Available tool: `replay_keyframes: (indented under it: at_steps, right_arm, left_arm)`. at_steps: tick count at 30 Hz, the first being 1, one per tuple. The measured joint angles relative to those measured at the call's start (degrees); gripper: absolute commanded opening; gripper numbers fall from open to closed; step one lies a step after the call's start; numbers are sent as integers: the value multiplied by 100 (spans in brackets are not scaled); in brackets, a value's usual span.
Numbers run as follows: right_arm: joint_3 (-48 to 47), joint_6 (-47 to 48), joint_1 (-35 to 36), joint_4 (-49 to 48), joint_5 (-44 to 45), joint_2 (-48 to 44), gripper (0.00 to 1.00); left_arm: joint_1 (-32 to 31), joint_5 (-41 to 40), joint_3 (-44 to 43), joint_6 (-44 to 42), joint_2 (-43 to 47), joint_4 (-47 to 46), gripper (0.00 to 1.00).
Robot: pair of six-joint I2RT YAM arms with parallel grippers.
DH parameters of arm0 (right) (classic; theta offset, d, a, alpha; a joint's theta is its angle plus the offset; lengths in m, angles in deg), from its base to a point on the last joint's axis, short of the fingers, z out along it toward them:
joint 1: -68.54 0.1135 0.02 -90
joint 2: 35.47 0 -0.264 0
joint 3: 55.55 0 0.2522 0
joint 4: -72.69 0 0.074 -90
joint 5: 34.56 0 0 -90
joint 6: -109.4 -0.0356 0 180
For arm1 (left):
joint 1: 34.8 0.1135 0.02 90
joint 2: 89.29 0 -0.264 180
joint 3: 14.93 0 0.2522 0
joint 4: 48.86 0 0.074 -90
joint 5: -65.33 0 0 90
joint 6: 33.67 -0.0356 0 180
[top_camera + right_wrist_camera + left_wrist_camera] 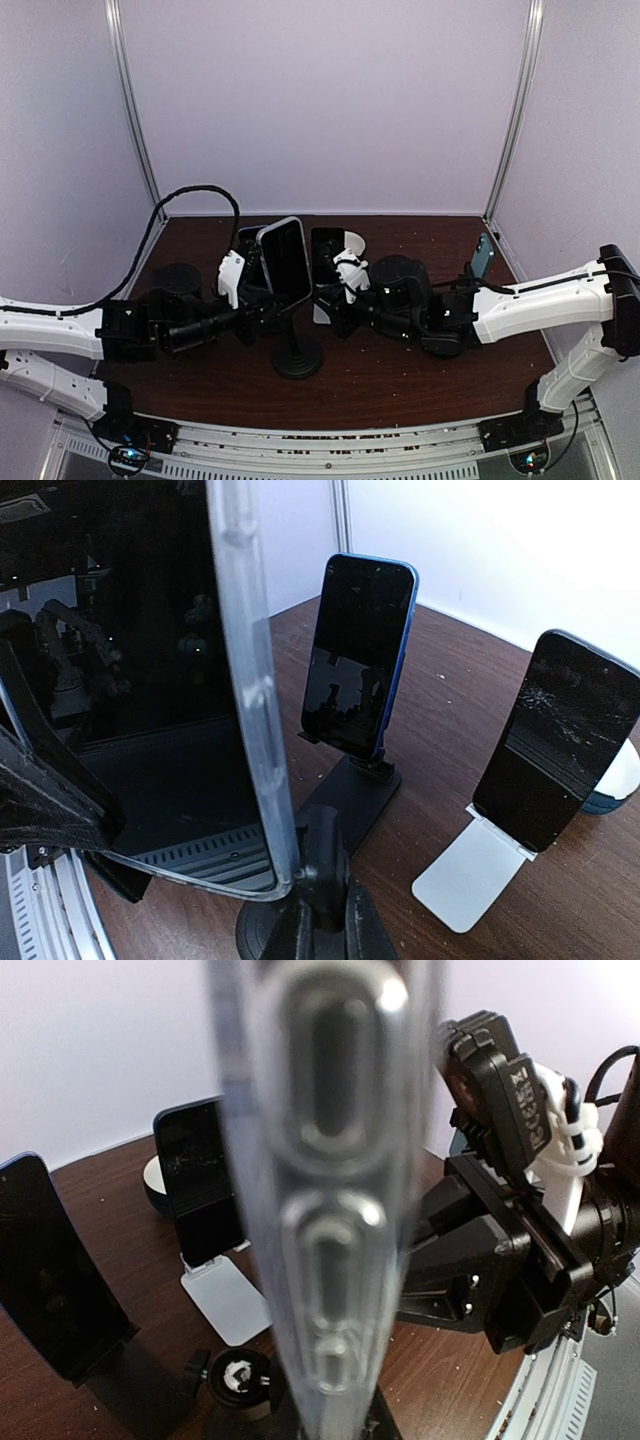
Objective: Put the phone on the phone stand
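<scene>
Held upright at table [420,370] centre: phone [285,260], lower edge beside stem of round black stand [297,357]. Clamped on its left edge: left claw [250,290]. Pressed together just right of it: right claw [335,290]. Close behind: 2 more phones [360,660] on 2 other stands [345,790]. Open wood front and right.

Robotics lab booth, white panels [330,100], aluminium posts [135,100]
</scene>
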Motion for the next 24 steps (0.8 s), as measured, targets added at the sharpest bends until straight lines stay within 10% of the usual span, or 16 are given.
replay_keyframes:
  at_steps: [24]
  right_arm:
    - [35,341,-85,452,413,-173,0]
  left_arm:
    - [-866,-2022,-1606,1770,-1628,1436,0]
